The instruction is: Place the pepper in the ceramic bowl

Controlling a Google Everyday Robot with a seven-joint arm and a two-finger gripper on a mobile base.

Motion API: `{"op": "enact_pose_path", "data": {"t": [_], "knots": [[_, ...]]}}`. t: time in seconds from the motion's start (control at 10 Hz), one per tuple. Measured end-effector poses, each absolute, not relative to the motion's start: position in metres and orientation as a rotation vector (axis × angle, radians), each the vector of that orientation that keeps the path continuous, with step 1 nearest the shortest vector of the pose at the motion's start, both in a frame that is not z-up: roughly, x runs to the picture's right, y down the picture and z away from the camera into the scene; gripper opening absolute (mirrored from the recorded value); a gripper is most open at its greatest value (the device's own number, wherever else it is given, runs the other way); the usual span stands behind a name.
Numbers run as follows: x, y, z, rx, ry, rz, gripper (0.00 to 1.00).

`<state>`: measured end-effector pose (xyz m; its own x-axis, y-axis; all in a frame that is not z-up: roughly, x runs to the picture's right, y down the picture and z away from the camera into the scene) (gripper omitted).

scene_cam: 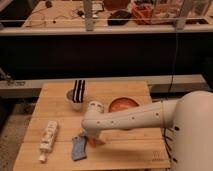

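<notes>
table: wood planks, one
arm: white, smooth tube, one
ceramic bowl: orange, round, shallow, one
cloth: blue-grey rectangle, one
gripper: low at table, jaws apart
pepper: orange, slender, one, on table beside cloth, under gripper

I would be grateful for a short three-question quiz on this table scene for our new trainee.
1. True or false: the pepper already lies in the ceramic bowl.
2. The gripper is low over the table, right beside which item? A) blue cloth B) striped bowl C) white bottle
3. Fill in: the gripper's jaws stand ____.

Key: 1 false, the pepper is on the table by the gripper; 2 A; 3 open.
</notes>
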<state>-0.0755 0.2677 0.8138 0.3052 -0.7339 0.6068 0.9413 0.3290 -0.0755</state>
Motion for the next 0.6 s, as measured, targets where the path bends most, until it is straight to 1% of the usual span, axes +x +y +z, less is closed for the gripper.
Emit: {"op": "enact_pose_path", "data": {"t": [0.6], "knots": [[-0.0731, 0.2665, 0.8107, -0.468, -0.520, -1.161, 0.77]]}}
